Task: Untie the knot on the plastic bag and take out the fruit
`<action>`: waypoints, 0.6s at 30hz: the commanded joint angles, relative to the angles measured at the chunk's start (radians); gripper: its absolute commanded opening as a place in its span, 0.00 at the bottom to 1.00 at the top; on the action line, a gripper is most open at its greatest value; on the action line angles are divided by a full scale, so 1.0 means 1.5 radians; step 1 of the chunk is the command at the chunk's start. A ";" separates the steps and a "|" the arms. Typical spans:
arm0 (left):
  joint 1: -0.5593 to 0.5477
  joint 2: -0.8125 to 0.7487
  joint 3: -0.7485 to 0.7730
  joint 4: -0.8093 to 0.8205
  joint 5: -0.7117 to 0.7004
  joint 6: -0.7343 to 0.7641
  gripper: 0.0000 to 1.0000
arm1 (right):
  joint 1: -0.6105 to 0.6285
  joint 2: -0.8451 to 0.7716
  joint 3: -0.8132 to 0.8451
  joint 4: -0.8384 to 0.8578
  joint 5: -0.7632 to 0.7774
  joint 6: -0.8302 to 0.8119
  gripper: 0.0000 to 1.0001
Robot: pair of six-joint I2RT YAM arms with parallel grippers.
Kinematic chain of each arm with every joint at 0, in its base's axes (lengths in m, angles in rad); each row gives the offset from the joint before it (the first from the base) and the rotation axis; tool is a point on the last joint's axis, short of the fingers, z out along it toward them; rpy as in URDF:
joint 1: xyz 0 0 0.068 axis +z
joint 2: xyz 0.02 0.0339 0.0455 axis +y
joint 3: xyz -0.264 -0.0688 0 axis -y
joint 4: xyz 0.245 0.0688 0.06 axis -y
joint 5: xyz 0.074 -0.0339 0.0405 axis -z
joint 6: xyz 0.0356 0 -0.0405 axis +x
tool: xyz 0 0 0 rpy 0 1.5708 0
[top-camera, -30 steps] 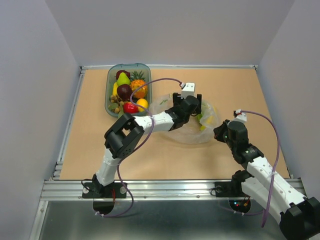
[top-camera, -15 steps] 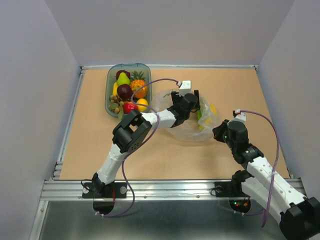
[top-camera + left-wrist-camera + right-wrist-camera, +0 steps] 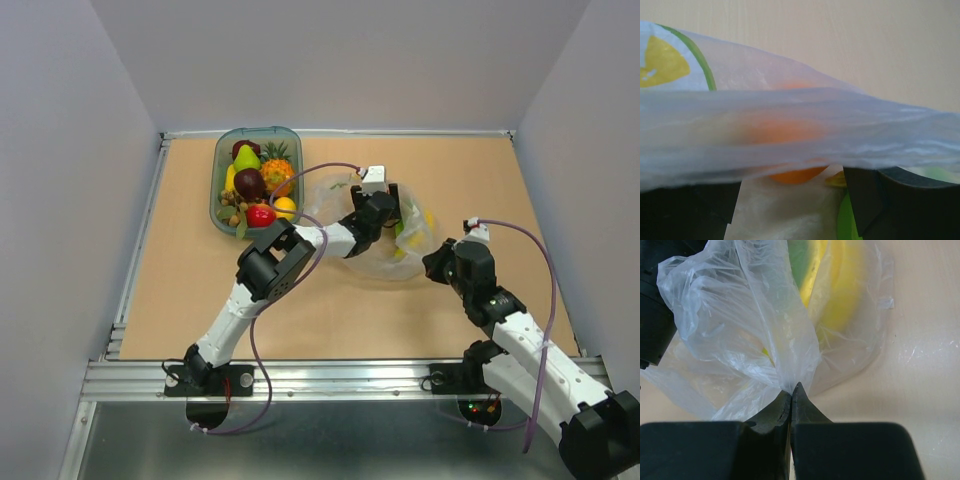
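Observation:
The plastic bag (image 3: 383, 265) lies crumpled right of the table's middle, with a yellow banana (image 3: 424, 220) and green pieces showing through it. My left gripper (image 3: 384, 214) is open, inside the bag's mouth. In the left wrist view, plastic (image 3: 790, 115) drapes across the dark fingers (image 3: 900, 200); a round orange (image 3: 796, 175) lies just ahead between them, and a green piece (image 3: 846, 222) lies by the right finger. My right gripper (image 3: 791, 392) is shut on a bunched fold of the bag (image 3: 740, 315), with the banana (image 3: 842, 295) beyond. I cannot make out a tied knot.
A green-tinted tray (image 3: 221, 150) at the back left holds several toy fruits, among them a pineapple (image 3: 277, 166) and a red fruit (image 3: 261, 215). The left arm's cable (image 3: 320, 170) arcs over the tray's right side. Grey walls enclose the table.
The left arm's elbow has swung right and forward, and its gripper has gone a little further into the bag. The right gripper has kept its grip and barely moved.

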 commanded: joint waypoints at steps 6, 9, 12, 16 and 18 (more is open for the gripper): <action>0.006 -0.047 -0.016 0.082 0.029 0.013 0.34 | 0.005 0.000 -0.006 0.036 -0.003 -0.010 0.00; 0.006 -0.097 -0.065 0.094 0.030 0.022 0.19 | 0.005 -0.001 -0.006 0.037 -0.001 -0.009 0.00; 0.006 -0.135 -0.115 0.092 0.034 0.030 0.15 | 0.005 -0.002 -0.007 0.036 0.001 -0.008 0.01; 0.004 -0.224 -0.183 0.073 0.053 0.028 0.12 | 0.005 -0.005 -0.007 0.037 0.005 -0.006 0.00; -0.001 -0.270 -0.220 0.057 0.069 0.033 0.12 | 0.005 -0.005 -0.007 0.036 0.006 -0.006 0.01</action>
